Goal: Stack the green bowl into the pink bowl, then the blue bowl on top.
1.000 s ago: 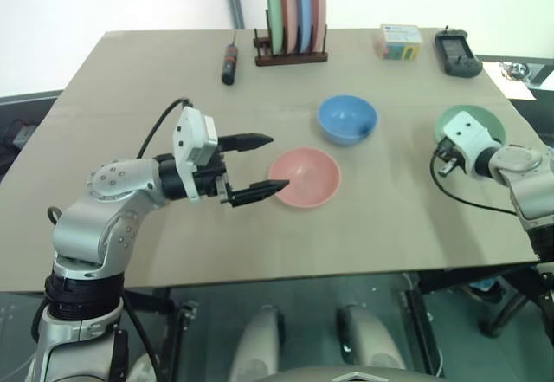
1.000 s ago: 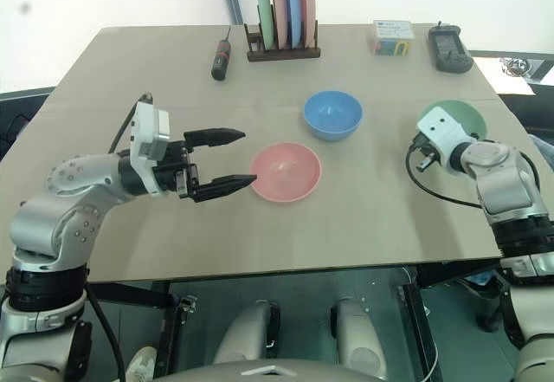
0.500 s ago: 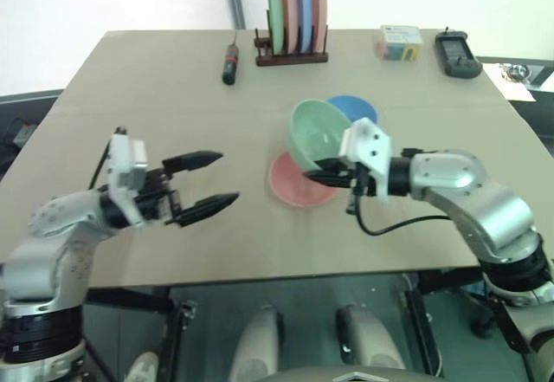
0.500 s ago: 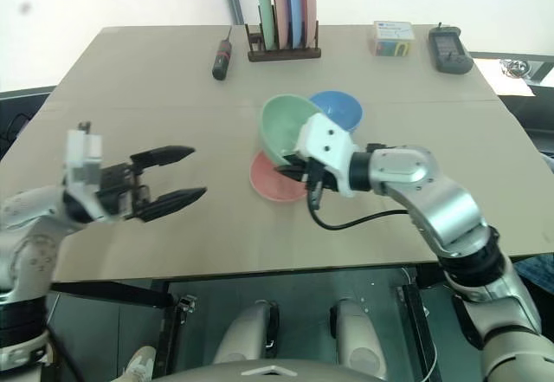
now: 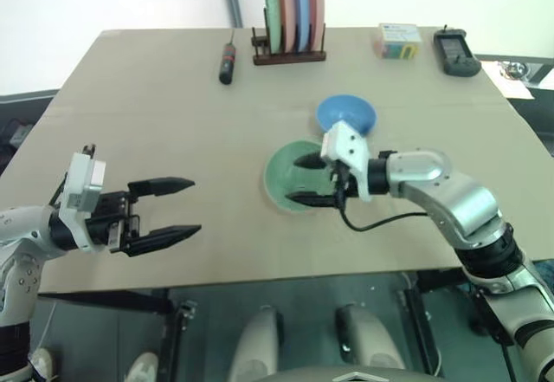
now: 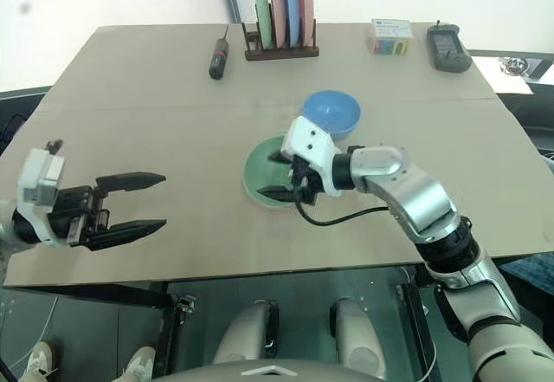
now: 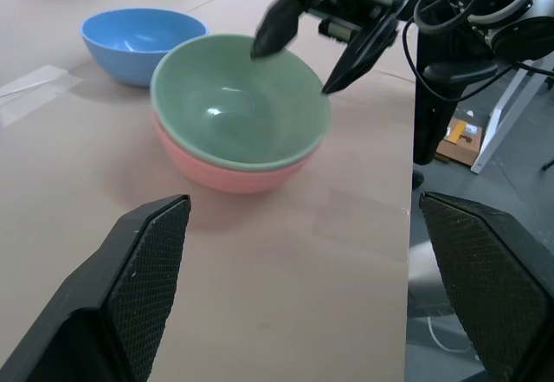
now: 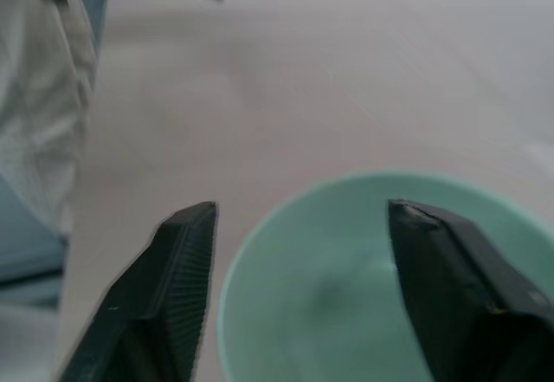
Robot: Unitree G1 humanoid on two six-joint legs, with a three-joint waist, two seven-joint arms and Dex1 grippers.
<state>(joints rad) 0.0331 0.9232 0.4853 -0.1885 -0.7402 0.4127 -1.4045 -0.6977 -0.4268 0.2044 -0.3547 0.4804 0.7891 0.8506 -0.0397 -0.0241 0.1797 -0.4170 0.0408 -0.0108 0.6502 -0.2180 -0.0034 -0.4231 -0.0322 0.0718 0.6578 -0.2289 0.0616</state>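
The green bowl (image 5: 291,179) sits nested inside the pink bowl (image 7: 227,172), whose salmon wall shows under the green rim in the left wrist view. The blue bowl (image 5: 346,113) stands upright on the table just behind them, apart from the stack. My right gripper (image 5: 303,180) is open over the green bowl's right side, one finger on each side of the rim, holding nothing. My left gripper (image 5: 194,206) hangs open and empty well to the left of the stack, near the table's front left edge.
A wooden rack of upright plates (image 5: 292,9) stands at the back of the table (image 5: 173,122), with a screwdriver (image 5: 228,61) to its left. A small coloured box (image 5: 398,42) and a black device (image 5: 456,53) lie at the back right.
My right gripper carried the green bowl from the table's right side to the pink bowl, set it inside and opened. My left arm drew back to the left.
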